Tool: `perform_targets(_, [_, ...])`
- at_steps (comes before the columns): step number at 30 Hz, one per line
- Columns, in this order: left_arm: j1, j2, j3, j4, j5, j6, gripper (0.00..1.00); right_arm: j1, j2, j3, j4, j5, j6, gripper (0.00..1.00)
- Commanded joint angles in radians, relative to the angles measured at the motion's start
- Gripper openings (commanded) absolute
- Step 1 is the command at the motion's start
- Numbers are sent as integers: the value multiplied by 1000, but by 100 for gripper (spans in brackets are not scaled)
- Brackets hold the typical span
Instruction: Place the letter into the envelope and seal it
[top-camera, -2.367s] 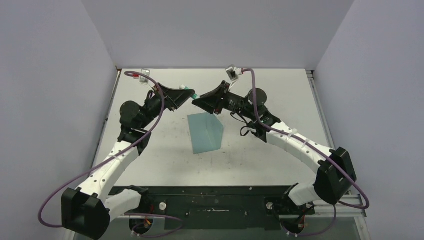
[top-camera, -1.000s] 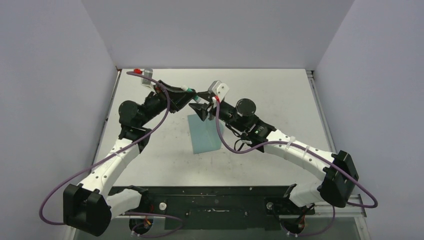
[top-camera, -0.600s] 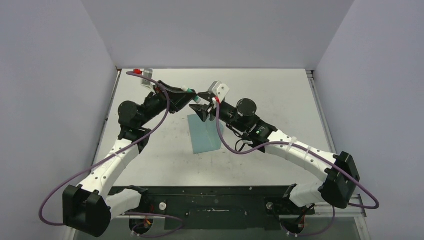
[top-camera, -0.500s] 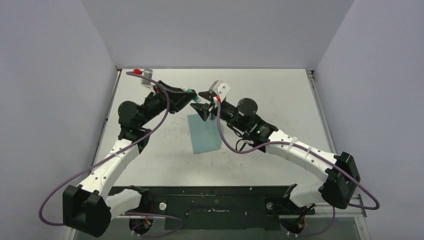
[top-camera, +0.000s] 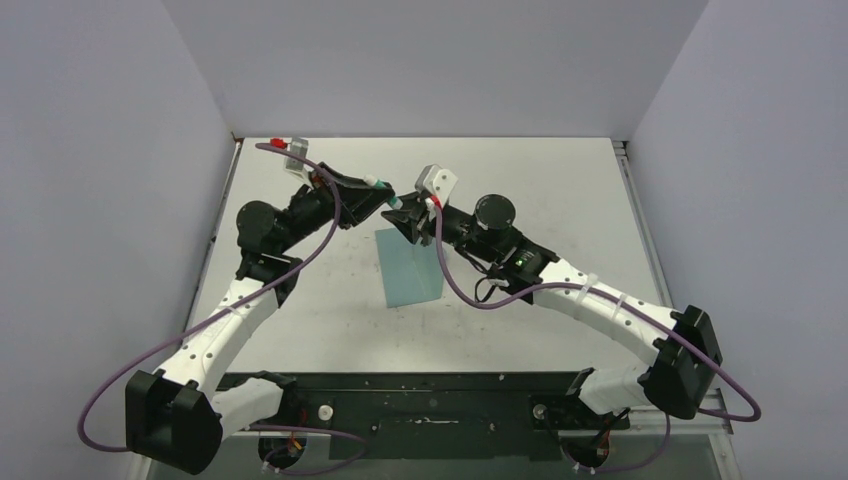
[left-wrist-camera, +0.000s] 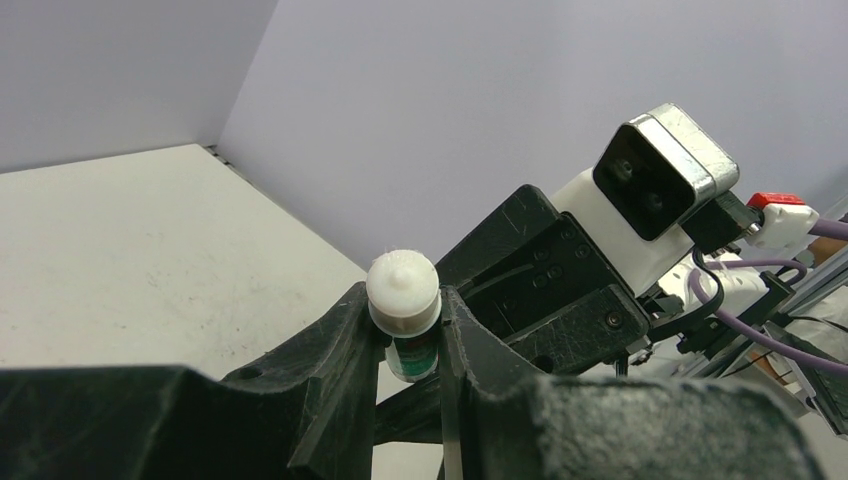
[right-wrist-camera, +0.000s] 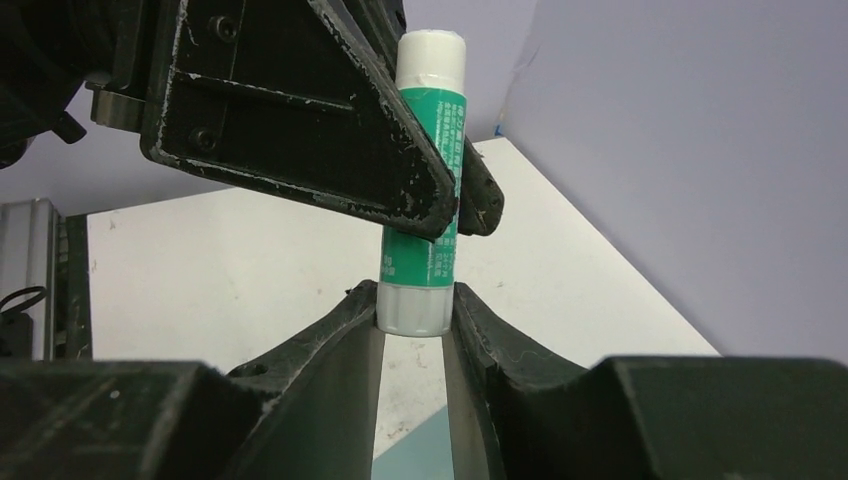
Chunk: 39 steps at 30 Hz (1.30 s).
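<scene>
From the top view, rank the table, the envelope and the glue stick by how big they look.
1. table, by far the largest.
2. envelope.
3. glue stick, partly hidden. It is held above the table, so nearer the camera, yet plainly smallest.

Matt teal paper envelope (top-camera: 411, 270), glossy plastic glue stick (right-wrist-camera: 420, 262), scuffed black plastic jaws
</scene>
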Motion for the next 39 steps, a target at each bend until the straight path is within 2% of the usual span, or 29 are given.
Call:
perform_targets(1, [4,-3,33,-17,30,13,0,-8,-47,60,35,-50,11,29])
perform_targets(6, [4,-1,32,-15,33,11,0,-22,-41,57,64,-72,74,34])
perform_targets(7, [4,0,30,-13,35,11,0,-30,-41,53,75,-83,87,29])
perform_targets(9, [4,-2,28,-8,35,9,0,-52,-33,54,83,-119,147,8])
perform_targets(14, [4,-8,29,21,32,-11,0,-149,-11,45,127,-242,321,5])
perform_targets(19, [6,-19,24,73,34,-21,0,-293,71,57,325,-507,736,5])
perform_targets(23, [6,-16,20,121,42,-24,0,-293,166,51,629,-623,1137,5])
perform_targets(28, [6,-9,22,161,24,-21,0,-241,308,4,1118,-540,1620,5])
perform_targets(31, [5,-2,26,178,7,-17,0,-191,405,17,1343,-452,1828,5])
perform_targets(34, [6,9,32,191,-7,-15,0,-166,470,31,1437,-369,1924,5])
perform_targets(39, [8,35,39,218,-20,-16,0,-142,517,74,1440,-329,1964,5])
